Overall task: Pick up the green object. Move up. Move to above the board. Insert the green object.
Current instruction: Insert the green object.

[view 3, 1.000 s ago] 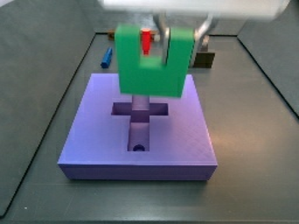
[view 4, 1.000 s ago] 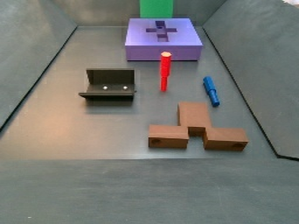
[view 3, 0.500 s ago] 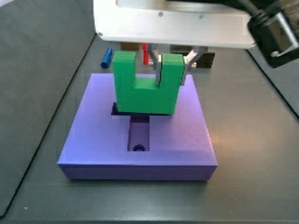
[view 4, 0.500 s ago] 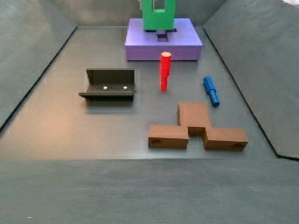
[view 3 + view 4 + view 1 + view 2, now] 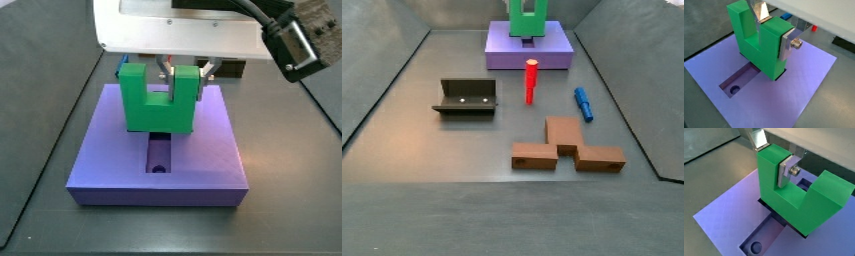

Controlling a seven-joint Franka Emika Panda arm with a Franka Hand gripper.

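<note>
Green object (image 5: pixel 156 106), purple board (image 5: pixel 201 160), silver hand (image 5: pixel 772 25)

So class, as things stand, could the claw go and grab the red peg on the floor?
Probably not yet: the claw is shut on the green piece over the purple board. The red peg itself stands clear.

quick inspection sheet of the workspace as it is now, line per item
surface: dark grey floor with raised walls at its edges.
job's things: green object upright with prongs up, its base just above the cross-shaped recess of the board; a round hole shows in the open arm of the recess.
clutter: red peg standing, blue peg lying, brown blocks, and the fixture, all off the board.
grippers: gripper above the board, silver fingers clamped on one prong.
cables: a black one over the gripper.
surroundings: nothing seen beyond the walls.
</note>
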